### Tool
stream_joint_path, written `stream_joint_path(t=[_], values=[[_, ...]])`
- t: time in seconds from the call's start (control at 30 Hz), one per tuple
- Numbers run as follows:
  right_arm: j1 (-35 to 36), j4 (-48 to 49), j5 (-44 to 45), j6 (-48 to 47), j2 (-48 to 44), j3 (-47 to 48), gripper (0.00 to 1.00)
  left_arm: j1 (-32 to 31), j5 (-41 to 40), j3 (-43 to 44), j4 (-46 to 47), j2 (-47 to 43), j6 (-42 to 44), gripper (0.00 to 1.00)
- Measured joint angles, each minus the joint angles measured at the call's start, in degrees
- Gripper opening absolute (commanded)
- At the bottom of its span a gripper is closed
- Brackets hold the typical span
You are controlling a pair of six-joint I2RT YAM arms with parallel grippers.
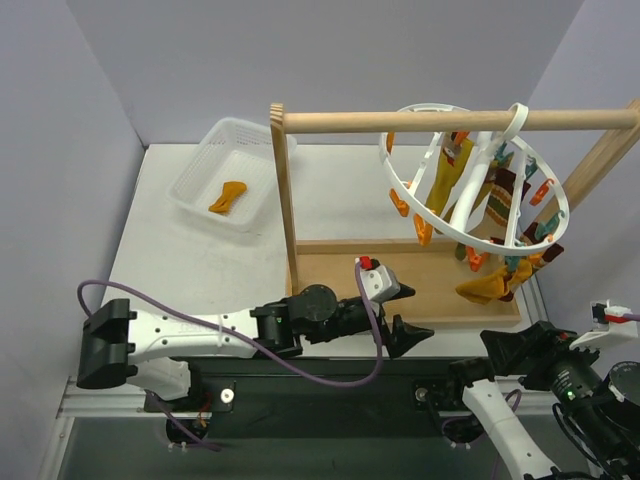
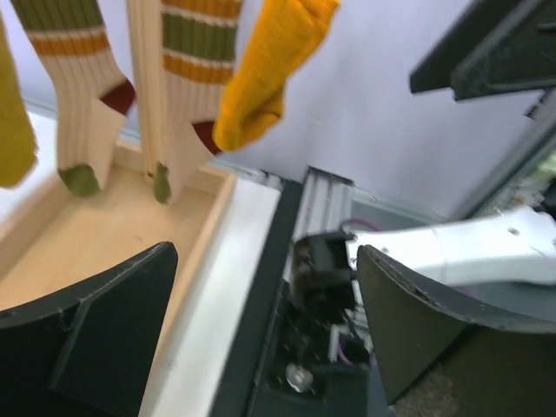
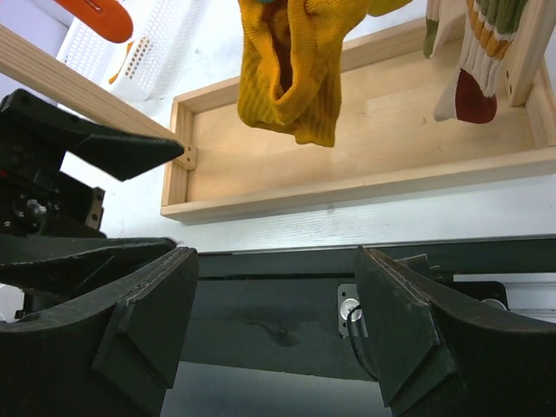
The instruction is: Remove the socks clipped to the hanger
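1. White tabletop (image 1: 200, 270) carries a wooden rack (image 1: 290, 200); the hanger (image 1: 400, 185) hooks on its rod, so the clipped socks (image 1: 487, 285) dangle within reach.
2. Left hand (image 2: 265, 254) and right hand (image 3: 276, 254) wait raised nearby, both released and empty.

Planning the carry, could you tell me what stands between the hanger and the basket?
The rack's wooden upright stands between the basket and the hanger, holding the rod's left end; the top view shows it.

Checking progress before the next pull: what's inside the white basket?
One mustard-orange sock lies on the basket floor, nothing else visible. Anything beneath the sock itself is covered.
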Motion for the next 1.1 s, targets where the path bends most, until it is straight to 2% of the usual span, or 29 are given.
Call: stream_joint_path(t=[0.23, 0.5, 0.57, 0.67, 0.73, 0.77, 0.97, 1.07, 1.1], values=[[0.0, -0.2, 0.1, 0.0, 0.9, 0.0, 0.73, -0.1, -5.8, 6.1, 8.3, 10.7, 10.2, 0.97], [0.0, -0.2, -0.7, 0.9, 0.9, 0.1, 0.73, -0.1, -4.8, 13.1, 13.0, 18.0, 16.5, 0.96], [0.0, -0.2, -0.9, 0.9, 0.9, 0.5, 0.73, -0.1, -4.0, 15.4, 13.1, 19.7, 17.0, 0.87], [0.0, -0.4, -1.0, 0.9, 1.2, 2.2, 0.73, 0.0, -2.4, 17.5, 13.2, 21.1, 17.1, 0.65], [0.0, -0.4, -0.9, 0.8, 1.4, 3.5, 0.73, 0.2, -0.9, 18.3, 13.6, 21.6, 16.4, 0.59], [0.0, -0.4, -0.9, 0.8, 1.5, 4.1, 0.73, 0.4, -0.3, 18.5, 13.6, 21.7, 15.9, 0.52], [0.0, -0.9, 1.0, 0.8, 3.3, 7.3, 0.73, 1.7, 4.4, 20.2, 13.1, 22.7, 11.8, 0.37], [0.0, -0.8, 2.2, 0.8, 5.2, 9.4, 0.73, 2.2, 6.8, 21.4, 12.5, 23.4, 9.7, 0.18], [0.0, -0.8, 2.6, 0.8, 5.6, 9.6, 0.73, 2.3, 7.6, 21.9, 12.1, 23.7, 8.9, 0.07]])
